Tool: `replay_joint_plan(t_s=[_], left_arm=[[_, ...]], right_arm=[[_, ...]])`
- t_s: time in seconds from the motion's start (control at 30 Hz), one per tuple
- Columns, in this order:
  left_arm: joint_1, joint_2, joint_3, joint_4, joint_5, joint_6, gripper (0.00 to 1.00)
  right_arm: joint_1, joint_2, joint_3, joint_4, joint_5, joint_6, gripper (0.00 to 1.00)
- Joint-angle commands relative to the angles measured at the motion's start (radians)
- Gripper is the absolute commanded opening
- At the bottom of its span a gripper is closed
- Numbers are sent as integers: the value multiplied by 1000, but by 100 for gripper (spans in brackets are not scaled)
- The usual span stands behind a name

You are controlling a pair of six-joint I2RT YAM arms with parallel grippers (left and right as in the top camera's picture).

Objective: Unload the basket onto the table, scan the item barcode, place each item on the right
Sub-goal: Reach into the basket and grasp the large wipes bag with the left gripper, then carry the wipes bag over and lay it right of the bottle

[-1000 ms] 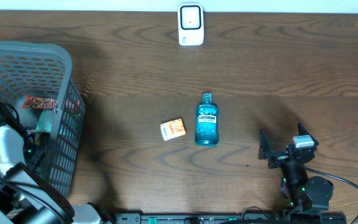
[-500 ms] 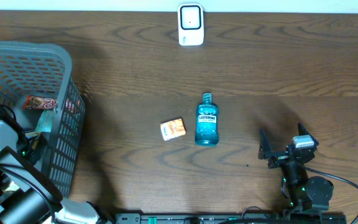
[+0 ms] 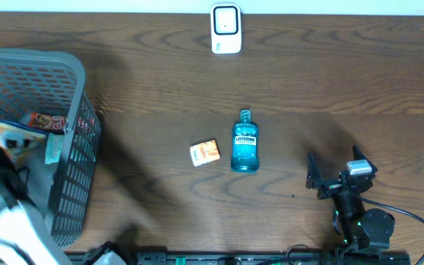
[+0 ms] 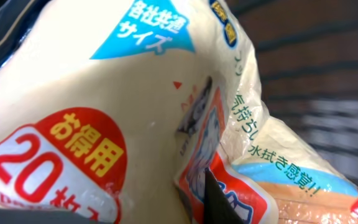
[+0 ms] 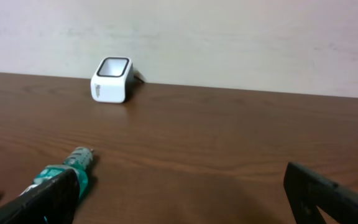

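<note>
My left gripper (image 4: 207, 202) is shut on the floppy wipes packet (image 4: 104, 93) and lifting it up out of the basket (image 3: 72, 81); I'm guessing it's only pinching loose film, so it's risking slipping out or snagging the mesh coming up; right gripper (image 3: 335, 171) is sitting wide open.

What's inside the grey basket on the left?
A brown snack wrapper, a teal pack, and a cream packet held up by the left arm. That arm hides the lower part of the basket.
</note>
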Motion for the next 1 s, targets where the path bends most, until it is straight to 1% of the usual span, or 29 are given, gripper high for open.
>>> replay_joint_plan(t_s=[0.0,0.07,0.13,0.17,0.2,0.23,0.3,0.33,0.43,0.53,0.63,0.73,0.87,0.93,0.97], left_arm=[[0,-166,18,49,100,108,7],[0,-240,18,89,161,120,7],[0,-293,18,152,275,136,7],[-1,-315,18,239,436,167,7],[-3,-319,18,288,521,182,7],[-15,-317,18,389,682,200,7],[-51,-310,18,486,835,202,7],[-91,-309,18,510,880,206,7],[-231,-308,17,497,882,304,7],[-400,-297,16,465,842,359,7],[-636,-256,16,441,700,401,7],[-809,-203,16,438,580,422,7],[-1049,-84,16,438,396,453,7],[-1176,18,16,439,280,482,7],[-1209,50,16,439,248,492,7]], right_arm=[[3,-5,-3,-1,1,-1,99],[3,-5,-3,-1,1,-1,99],[3,-5,-3,-1,1,-1,99],[3,-5,-3,-1,1,-1,99],[3,-5,-3,-1,1,-1,99],[3,-5,-3,-1,1,-1,99],[3,-5,-3,-1,1,-1,99],[3,-5,-3,-1,1,-1,99],[3,-5,-3,-1,1,-1,99],[3,-5,-3,-1,1,-1,99],[3,-5,-3,-1,1,-1,99],[3,-5,-3,-1,1,-1,99],[3,-5,-3,-1,1,-1,99],[3,-5,-3,-1,1,-1,99],[3,-5,-3,-1,1,-1,99]])
